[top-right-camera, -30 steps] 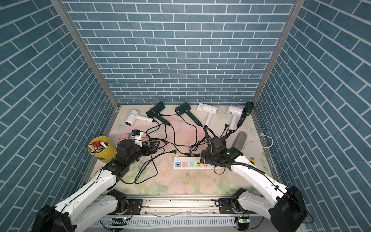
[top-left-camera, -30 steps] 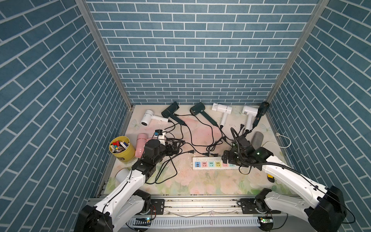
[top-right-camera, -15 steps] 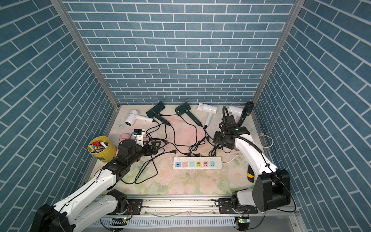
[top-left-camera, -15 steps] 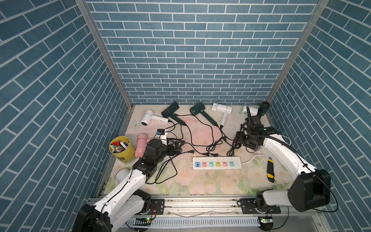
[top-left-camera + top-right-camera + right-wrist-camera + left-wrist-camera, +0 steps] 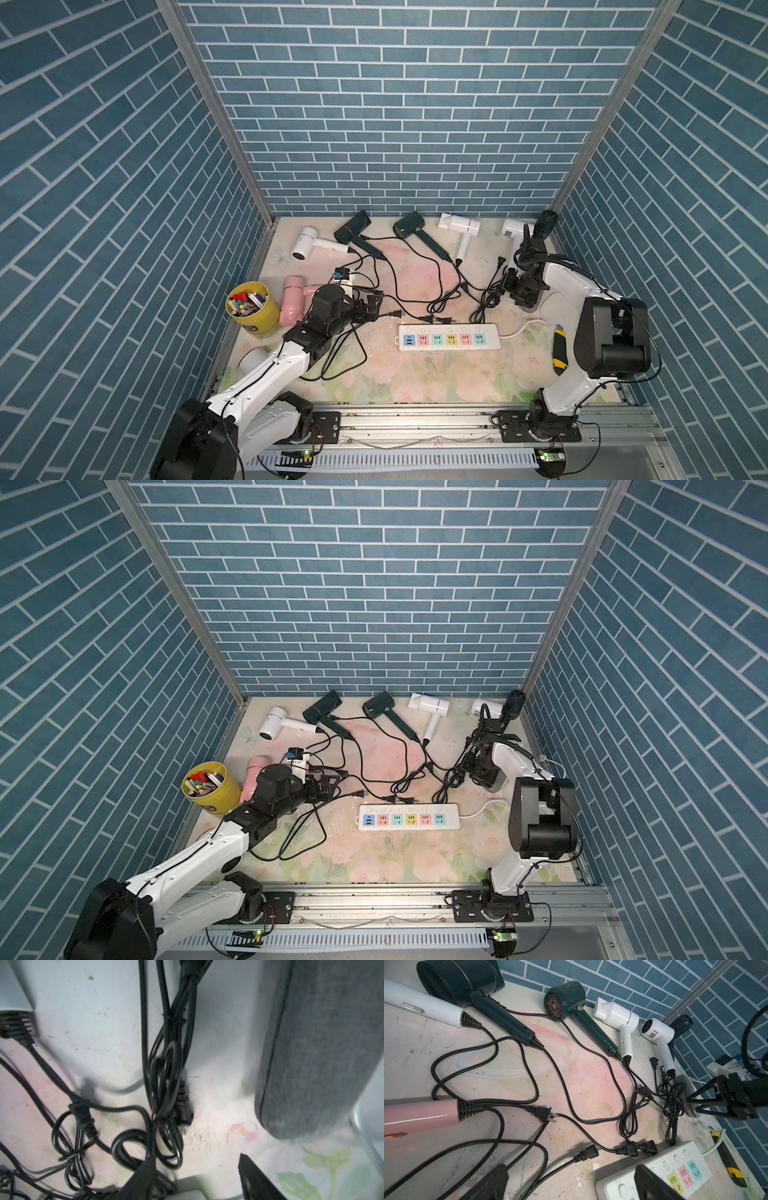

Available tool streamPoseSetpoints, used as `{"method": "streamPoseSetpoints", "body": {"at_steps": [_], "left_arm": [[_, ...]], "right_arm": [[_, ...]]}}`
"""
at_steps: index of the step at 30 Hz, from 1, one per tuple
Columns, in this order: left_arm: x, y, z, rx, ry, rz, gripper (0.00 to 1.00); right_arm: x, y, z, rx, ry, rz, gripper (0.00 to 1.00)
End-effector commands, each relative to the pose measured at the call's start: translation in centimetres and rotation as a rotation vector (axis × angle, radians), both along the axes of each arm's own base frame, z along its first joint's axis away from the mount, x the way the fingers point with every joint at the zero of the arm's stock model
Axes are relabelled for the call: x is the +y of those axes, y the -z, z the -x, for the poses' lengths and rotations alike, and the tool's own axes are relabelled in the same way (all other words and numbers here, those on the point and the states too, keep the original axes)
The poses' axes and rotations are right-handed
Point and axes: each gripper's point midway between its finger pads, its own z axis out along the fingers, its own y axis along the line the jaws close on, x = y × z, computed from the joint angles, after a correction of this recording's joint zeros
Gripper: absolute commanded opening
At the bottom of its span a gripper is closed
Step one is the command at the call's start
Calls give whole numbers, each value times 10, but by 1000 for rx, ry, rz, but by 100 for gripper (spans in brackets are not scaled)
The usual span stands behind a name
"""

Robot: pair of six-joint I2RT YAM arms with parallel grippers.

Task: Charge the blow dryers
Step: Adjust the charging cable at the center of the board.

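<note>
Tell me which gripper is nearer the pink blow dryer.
Left. The left gripper sits close beside the pink blow dryer, just past its handle; the right gripper is across the table, over the bundled cords.

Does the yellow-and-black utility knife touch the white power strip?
Apart. In a top view, bare table shows plainly between the utility knife and the power strip, beyond the strip's end.

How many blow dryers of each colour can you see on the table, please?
White blow dryers: 3
Dark blow dryers: 3
Pink blow dryer: 1
Total: 7
A white object behind the left arm is too hidden to count.
</note>
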Motion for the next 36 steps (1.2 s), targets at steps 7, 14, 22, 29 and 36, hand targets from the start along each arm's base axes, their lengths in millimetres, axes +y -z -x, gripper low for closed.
{"method": "streamPoseSetpoints", "body": {"at_steps": [7,14,22,29,36], "left_arm": [[-10,-16,-5,-48,27,-9,99],[-16,-14,-4,-42,45,-18,99],[-17,-19,-2,-53,49,-15,99],[-20,-19,-2,-46,58,-14,99],[-21,-14,-4,-37,58,-29,100]], "right_arm": [[-37,-24,-44,-91,32,132,65],[-52,-26,-83,-95,38,147,65],[-65,-10,-116,-64,46,138,55],[-47,24,-138,-23,15,32,41],[-44,9,-150,-59,9,52,35]]}}
